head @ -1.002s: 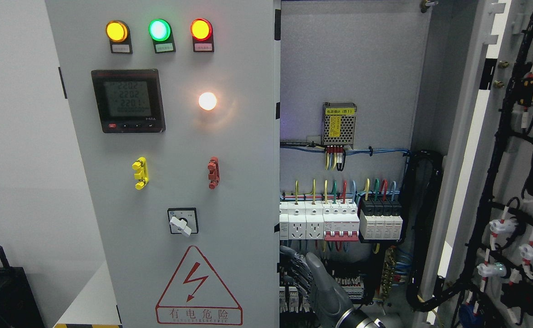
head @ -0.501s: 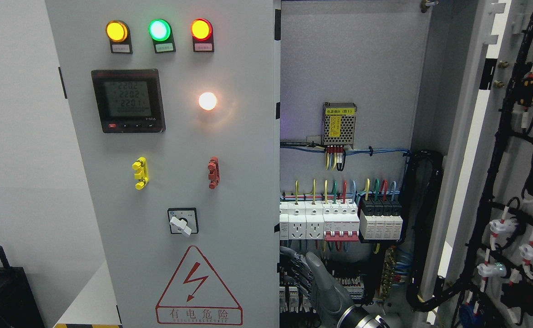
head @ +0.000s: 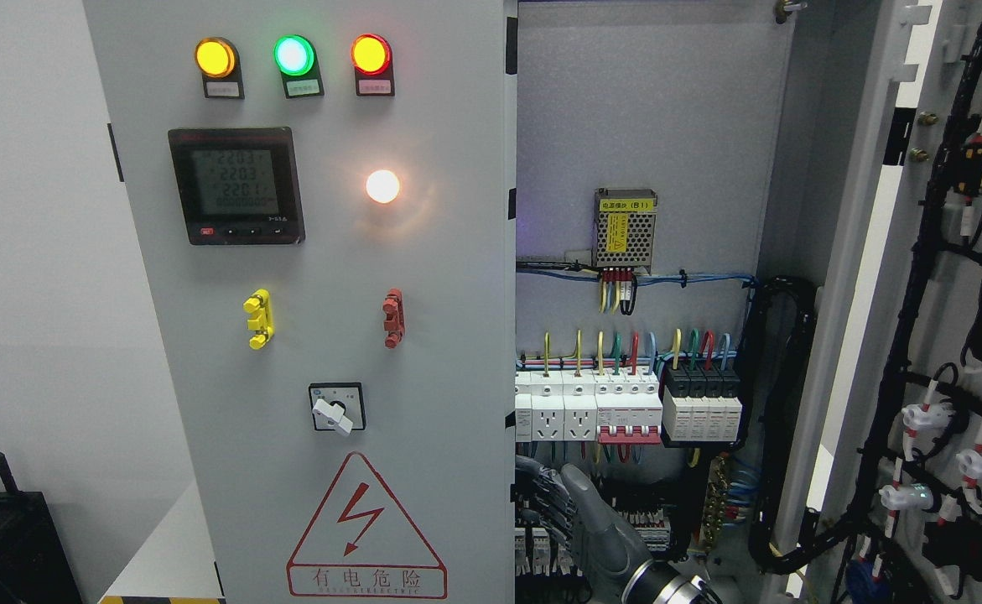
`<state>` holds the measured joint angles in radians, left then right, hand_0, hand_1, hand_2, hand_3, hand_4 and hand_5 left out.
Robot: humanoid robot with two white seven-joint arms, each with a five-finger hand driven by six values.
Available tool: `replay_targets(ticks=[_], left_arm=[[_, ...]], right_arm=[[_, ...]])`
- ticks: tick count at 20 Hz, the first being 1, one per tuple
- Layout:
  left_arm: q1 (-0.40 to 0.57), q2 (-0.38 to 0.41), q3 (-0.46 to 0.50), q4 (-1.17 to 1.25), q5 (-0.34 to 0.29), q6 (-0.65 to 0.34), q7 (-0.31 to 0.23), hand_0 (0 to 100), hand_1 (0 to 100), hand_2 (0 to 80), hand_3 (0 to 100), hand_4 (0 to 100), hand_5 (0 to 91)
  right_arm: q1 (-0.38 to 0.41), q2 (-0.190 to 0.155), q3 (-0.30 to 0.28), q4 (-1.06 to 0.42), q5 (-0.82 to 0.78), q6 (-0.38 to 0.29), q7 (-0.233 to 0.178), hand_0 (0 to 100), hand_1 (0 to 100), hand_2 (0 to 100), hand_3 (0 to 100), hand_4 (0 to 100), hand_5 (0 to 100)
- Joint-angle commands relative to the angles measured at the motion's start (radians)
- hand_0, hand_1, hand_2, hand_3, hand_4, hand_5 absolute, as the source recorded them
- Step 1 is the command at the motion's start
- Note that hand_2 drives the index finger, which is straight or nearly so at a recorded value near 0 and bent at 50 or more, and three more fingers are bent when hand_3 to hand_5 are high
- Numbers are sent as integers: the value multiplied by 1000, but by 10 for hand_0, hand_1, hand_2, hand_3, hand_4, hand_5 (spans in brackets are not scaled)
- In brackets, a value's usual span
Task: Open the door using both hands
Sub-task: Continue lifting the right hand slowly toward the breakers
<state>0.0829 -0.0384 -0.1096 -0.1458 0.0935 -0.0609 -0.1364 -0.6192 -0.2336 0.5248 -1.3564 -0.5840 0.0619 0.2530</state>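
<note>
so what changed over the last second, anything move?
Barely. The right hand at the left door's edge edged slightly further into the frame, showing more wrist. The meter reading ticked up in its top lines. Both doors, the right door wide open, and the lamps are unchanged.

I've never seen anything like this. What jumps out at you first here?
The three glowing lamps, yellow, green and red, at the top of the grey cabinet door on the left. Right of it, the open cabinet shows rows of breakers and coloured wires, with the robot's grey hand at the door's edge near the bottom.
</note>
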Motion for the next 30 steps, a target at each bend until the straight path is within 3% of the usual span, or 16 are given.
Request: replay_targets(ticks=[1, 5, 14, 30], left_arm=[[0, 0, -1, 0, 0, 0, 0, 0, 0, 0, 0, 30, 0], [0, 0, -1, 0, 0, 0, 0, 0, 0, 0, 0, 30, 0], [0, 0, 1, 0, 0, 1, 0, 0, 0, 0, 0, 30, 0], [0, 0, 1, 0, 0, 0, 0, 0, 0, 0, 0, 30, 0]], right_arm=[[-22, -1, -9, 51, 0, 1, 11, 0, 0, 0, 0, 0, 0], [-27, -1, -11, 74, -46, 2, 57, 0, 0, 0, 0, 0, 0], [-60, -3, -12, 131, -50, 3, 63, 0, 0, 0, 0, 0, 0], [-59, -3, -12, 102, -65, -1, 130, 0, 0, 0, 0, 0, 0]])
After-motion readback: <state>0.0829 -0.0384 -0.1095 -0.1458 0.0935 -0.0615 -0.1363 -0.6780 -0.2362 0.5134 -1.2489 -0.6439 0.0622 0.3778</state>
